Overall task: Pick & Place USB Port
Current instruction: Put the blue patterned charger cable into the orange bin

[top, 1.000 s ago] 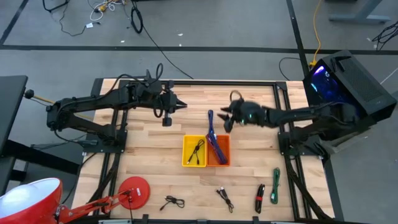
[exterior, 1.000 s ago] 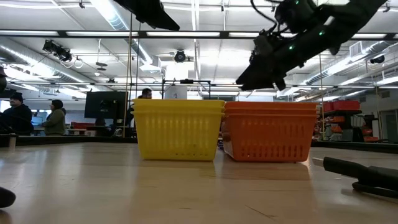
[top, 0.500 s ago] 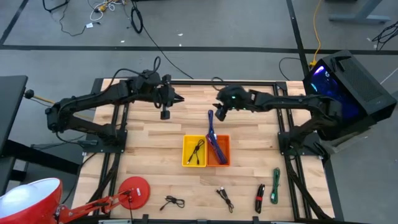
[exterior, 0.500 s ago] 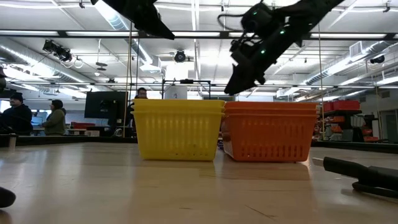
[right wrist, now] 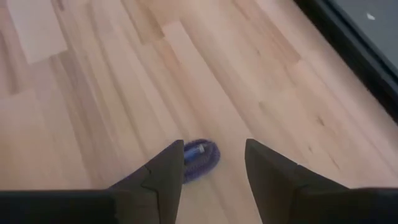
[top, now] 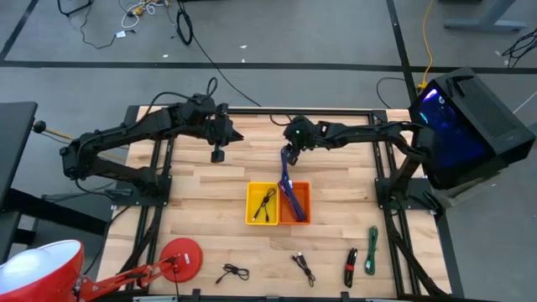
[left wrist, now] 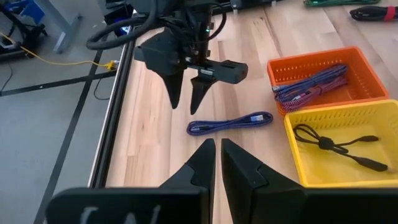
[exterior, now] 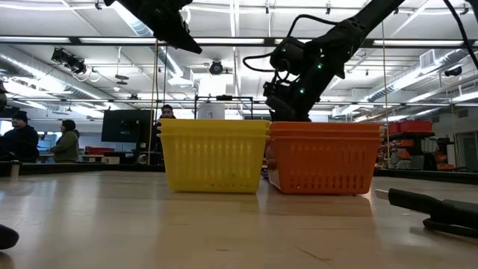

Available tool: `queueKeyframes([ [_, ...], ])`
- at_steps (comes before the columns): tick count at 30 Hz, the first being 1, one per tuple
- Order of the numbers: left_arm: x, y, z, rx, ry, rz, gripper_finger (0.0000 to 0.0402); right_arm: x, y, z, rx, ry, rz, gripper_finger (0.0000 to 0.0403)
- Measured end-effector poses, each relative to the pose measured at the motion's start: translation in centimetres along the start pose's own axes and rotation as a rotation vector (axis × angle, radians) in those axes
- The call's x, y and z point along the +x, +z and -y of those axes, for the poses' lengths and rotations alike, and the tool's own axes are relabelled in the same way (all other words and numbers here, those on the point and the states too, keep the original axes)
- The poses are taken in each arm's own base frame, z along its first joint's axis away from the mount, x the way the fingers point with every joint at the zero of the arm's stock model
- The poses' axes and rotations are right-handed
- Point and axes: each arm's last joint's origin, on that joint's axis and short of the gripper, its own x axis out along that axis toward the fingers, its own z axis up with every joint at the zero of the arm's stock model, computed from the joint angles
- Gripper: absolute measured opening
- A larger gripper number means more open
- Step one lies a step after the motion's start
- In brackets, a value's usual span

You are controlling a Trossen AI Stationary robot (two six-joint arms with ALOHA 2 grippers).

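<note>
Your wooden table [top: 336,201] carries a yellow basket [top: 262,204] touching an orange basket [top: 294,203] at frame centre, a purple cable [top: 284,166] above them, and several cables, perhaps four, along the bottom edge.

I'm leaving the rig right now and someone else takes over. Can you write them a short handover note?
Right gripper: open, above the purple cable lying on the table behind the baskets, not gripping it.
Left gripper: shut, empty, raised over the table's left rear part.
Done: purple cables in the orange basket, a black cable in the yellow basket.
Left: the loose purple cable, plus black cables, a red-and-black one and a green one along the front edge.
</note>
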Motion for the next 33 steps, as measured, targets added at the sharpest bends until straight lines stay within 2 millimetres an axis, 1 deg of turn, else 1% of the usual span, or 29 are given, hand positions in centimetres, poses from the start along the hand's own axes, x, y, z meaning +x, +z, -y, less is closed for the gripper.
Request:
queueKeyframes([
  [3, 0.0, 0.0, 0.0, 0.0, 0.0, 0.0, 0.0032, 0.0, -0.4, 0.0, 0.001, -0.014, -0.035, 0.0171],
  [7, 0.0, 0.0, 0.0, 0.0, -0.001, -0.001, 0.0032, 0.3, -0.6, -0.3, 0.019, 0.023, -0.053, 0.0171],
  [12, 0.0, 0.0, 0.0, -0.001, -0.002, -0.004, 0.0032, 0.6, -0.8, -0.5, 0.018, 0.015, -0.068, 0.0171],
  [18, 0.0, -0.1, 0.1, -0.003, -0.006, -0.012, 0.0032, 1.7, -1.1, -1.1, 0.012, 0.021, -0.067, 0.0171],
  [23, 0.0, -0.1, 0.1, -0.003, -0.007, -0.013, 0.0032, 2.7, -1.7, -1.4, 0.021, 0.02, -0.102, 0.0171],
  [27, 0.0, -0.1, 0.1, -0.004, -0.007, -0.013, 0.0032, 3.0, -1.4, -1.3, 0.107, 0.012, -0.063, 0.0171],
  [29, 0.0, -0.1, 0.1, -0.004, -0.007, -0.014, 0.0032, 3.0, -1.2, -1.3, 0.111, 0.014, -0.039, 0.0171],
  [33, 0.0, -0.1, 0.1, -0.005, -0.007, -0.013, 0.0032, 3.0, -1.3, -1.3, 0.11, 0.001, -0.051, 0.0171],
])
